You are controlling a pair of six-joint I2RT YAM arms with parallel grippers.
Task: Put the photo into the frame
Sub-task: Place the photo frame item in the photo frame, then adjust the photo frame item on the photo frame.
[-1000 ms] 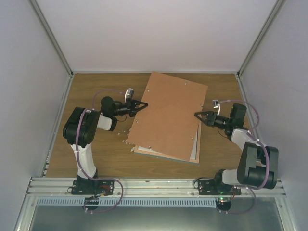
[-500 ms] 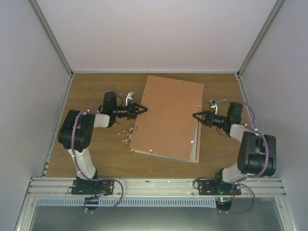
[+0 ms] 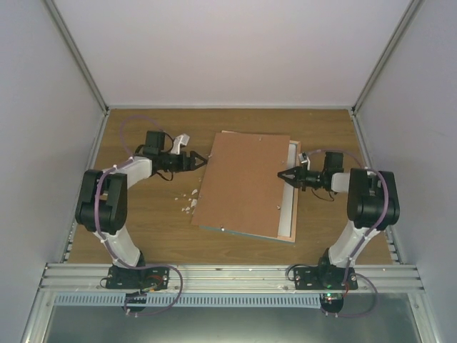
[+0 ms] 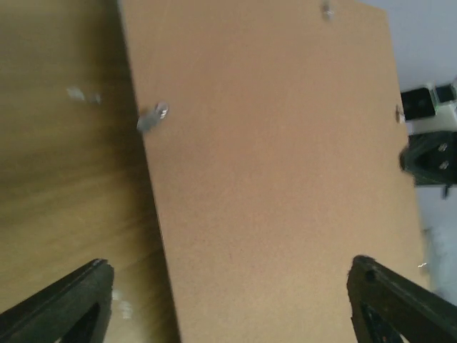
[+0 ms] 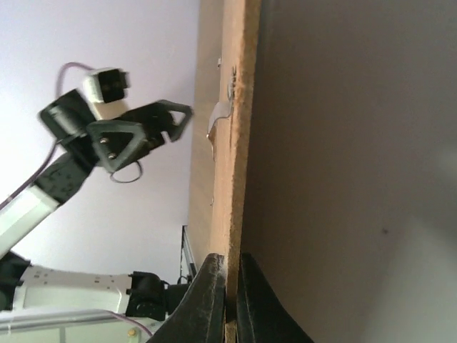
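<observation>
Backing board (image 3: 243,182): plain mid-brown, silver clips (image 4: 152,118). Frame (image 3: 246,234): thin teal edge, pale strip right. Table (image 3: 143,229): warm wood grain, white flecks (image 3: 189,202). Left gripper (image 3: 206,160), right gripper (image 3: 281,175): black. Arms (image 3: 120,239): black and white, purple cables (image 3: 131,126).

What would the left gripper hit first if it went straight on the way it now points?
Likely the left edge of the brown backing board, just ahead of the left gripper, whose jaws stand open; whether it would strike the edge or skim over is unclear.
</observation>
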